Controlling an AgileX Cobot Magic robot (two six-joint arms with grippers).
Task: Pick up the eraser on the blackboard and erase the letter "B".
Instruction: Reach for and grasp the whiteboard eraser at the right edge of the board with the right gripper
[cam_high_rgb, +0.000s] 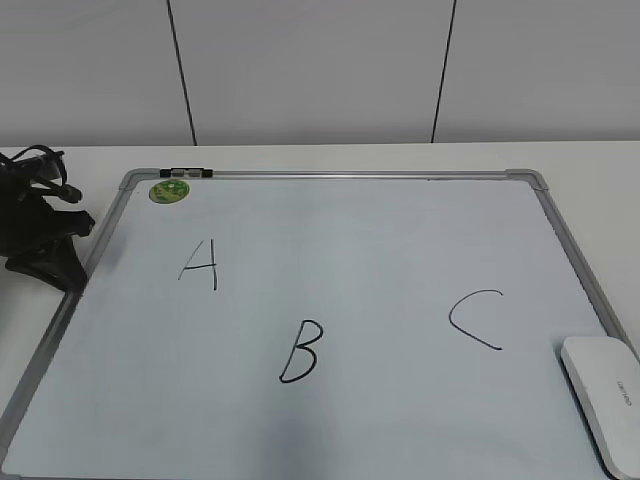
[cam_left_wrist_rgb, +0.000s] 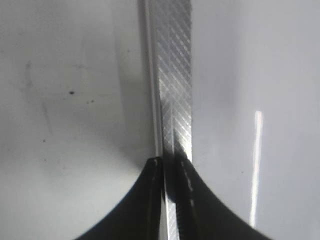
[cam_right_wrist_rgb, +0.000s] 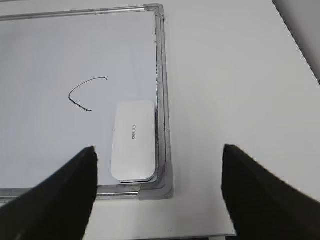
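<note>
The blackboard lies flat on the table with the black letter "B" at its lower middle. The white eraser lies in the board's near right corner, against the frame. In the right wrist view the eraser sits just ahead of my right gripper, which is open, empty and hovering above that corner. My left gripper is at the board's left edge, its jaws closed on the metal frame. The "B" is out of both wrist views.
A black "A" is at the board's left and a black "C" at its right, near the eraser. A round green magnet and a small black clip sit at the far left corner. White table surrounds the board.
</note>
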